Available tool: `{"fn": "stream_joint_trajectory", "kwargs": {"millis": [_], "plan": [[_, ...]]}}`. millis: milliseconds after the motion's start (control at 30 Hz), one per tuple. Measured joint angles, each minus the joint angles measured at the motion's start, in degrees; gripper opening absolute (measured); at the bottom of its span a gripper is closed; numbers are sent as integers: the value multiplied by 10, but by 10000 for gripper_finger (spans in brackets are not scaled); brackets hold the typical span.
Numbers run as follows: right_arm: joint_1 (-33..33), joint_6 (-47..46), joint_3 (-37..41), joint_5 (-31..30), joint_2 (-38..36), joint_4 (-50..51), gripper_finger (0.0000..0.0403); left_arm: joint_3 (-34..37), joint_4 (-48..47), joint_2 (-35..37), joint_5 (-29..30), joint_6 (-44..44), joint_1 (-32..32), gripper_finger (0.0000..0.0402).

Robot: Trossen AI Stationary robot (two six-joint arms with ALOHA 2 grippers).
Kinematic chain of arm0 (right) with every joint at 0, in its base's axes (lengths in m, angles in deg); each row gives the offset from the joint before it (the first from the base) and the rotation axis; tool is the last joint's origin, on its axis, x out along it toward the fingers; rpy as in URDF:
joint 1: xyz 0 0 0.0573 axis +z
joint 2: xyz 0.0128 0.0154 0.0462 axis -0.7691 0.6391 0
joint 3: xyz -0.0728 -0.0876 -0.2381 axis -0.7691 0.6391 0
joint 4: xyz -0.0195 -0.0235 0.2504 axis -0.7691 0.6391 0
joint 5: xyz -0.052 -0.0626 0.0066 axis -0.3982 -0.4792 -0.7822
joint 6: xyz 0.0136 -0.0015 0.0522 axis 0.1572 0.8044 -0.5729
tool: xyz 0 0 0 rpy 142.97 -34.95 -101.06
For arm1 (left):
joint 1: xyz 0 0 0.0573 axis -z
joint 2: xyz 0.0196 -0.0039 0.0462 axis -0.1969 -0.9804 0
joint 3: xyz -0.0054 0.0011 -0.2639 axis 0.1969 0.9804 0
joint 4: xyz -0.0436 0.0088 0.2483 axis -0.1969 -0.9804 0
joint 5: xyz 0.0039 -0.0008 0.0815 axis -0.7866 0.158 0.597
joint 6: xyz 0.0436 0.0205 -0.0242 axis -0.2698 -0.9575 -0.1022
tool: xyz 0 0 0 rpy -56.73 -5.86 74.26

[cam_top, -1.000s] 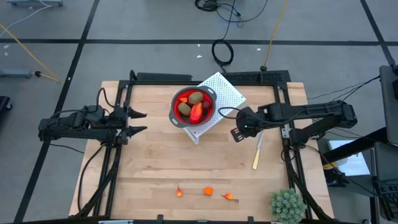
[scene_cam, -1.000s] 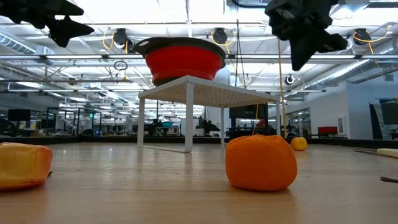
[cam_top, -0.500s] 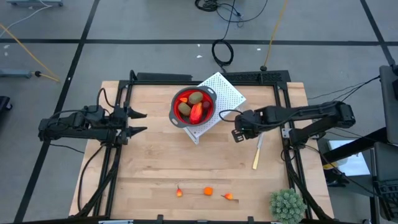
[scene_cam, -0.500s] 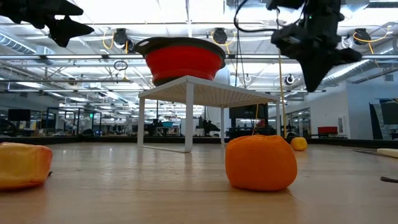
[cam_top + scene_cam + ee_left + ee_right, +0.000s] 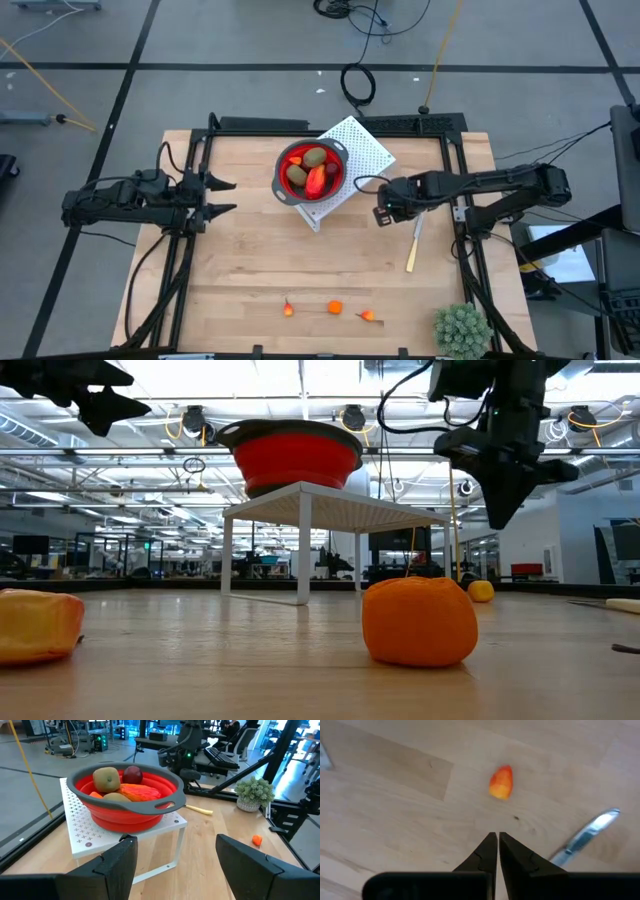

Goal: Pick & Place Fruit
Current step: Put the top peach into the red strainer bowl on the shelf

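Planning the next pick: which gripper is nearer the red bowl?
Left. The right gripper hangs beside the red bowl, off the rack's corner; the left gripper waits nearer, on the bowl's opposite side.

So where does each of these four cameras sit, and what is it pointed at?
High: overhead, straight down on the table; both arms show.
Low: at tabletop height, facing an orange fruit; right gripper hangs above.
Left wrist: past the left gripper toward the red bowl.
Right wrist: down past shut jaws.
High and left wrist share the bowl.

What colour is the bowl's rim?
Grey, around a red bowl; the left wrist view shows it best.
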Motion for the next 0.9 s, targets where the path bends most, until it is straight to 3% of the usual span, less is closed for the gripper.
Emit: {"fn": "stream_joint_trajectory", "kwargs": {"millis": [900], "plan": [[-45,26,1,2,0,-7,52,0,1,0,0,-2,0,269]]}}
